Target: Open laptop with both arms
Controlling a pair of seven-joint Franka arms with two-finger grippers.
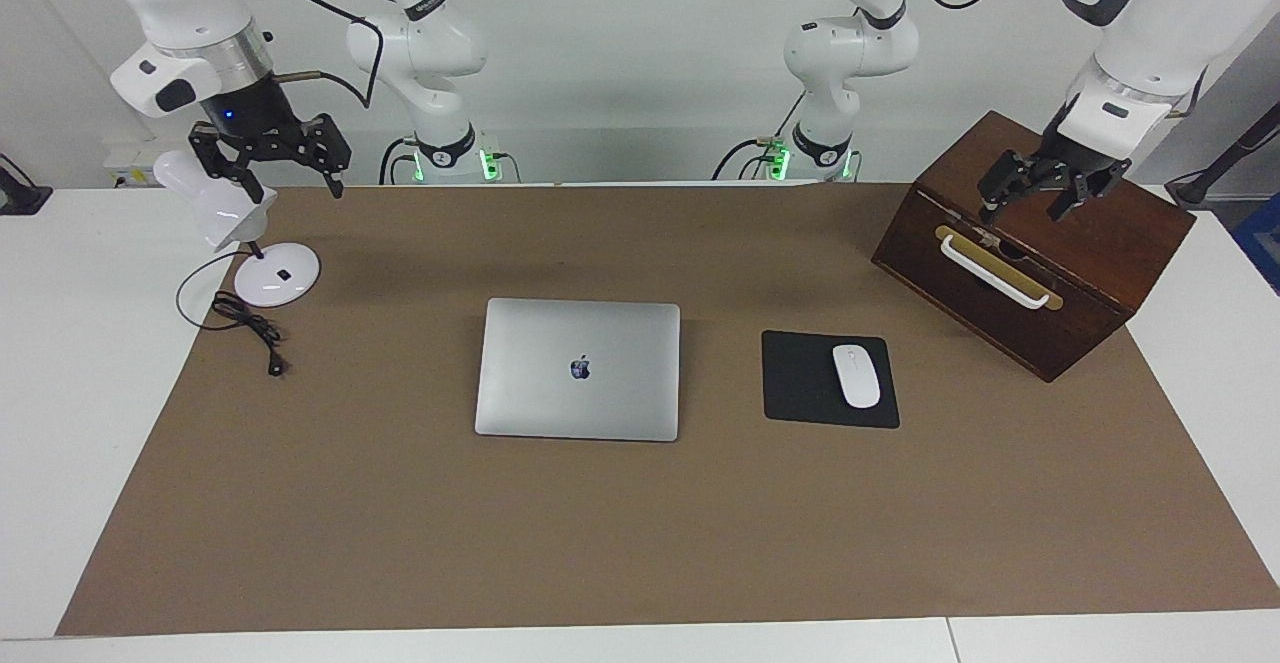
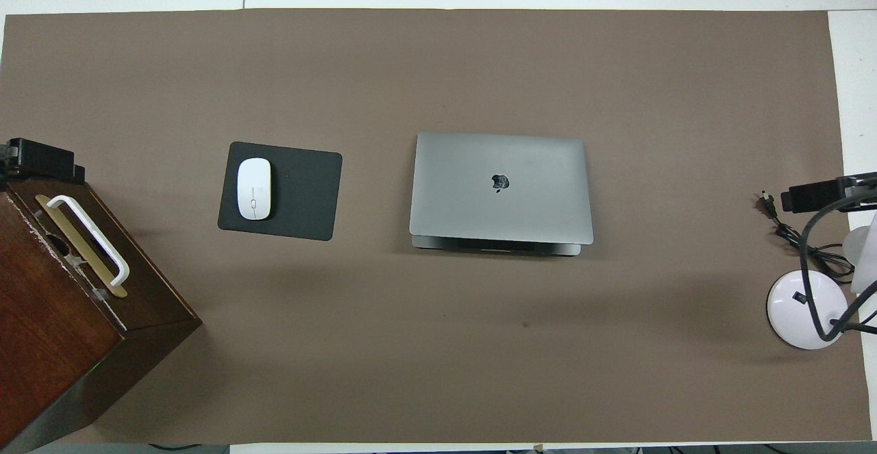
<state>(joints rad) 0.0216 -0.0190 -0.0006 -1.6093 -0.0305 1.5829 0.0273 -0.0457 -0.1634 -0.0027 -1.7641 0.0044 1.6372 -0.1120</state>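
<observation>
The thin silver-grey metal laptop (image 1: pixel 578 369) is seen with a smooth, matt brushed lid. A glossy dark-brown wooden box (image 1: pixel 1035 248) and a matt black mouse pad (image 1: pixel 828 380) bearing a glossy white plastic mouse (image 1: pixel 857 375) are noted. All are laid on a matt brown paper-like table cover (image 1: pixel 640 533).

We see both views bright and evenly lit from above, with everything in sharp focus. Soft, faint shadows lie on the brown mat (image 1: pixel 640 523) under the raised arms and beside the wooden box (image 2: pixel 62 317), and the laptop (image 1: pixel 578 369) lid shows a mild sheen without harsh glare. The mat's edges bow slightly in the overhead view.
</observation>
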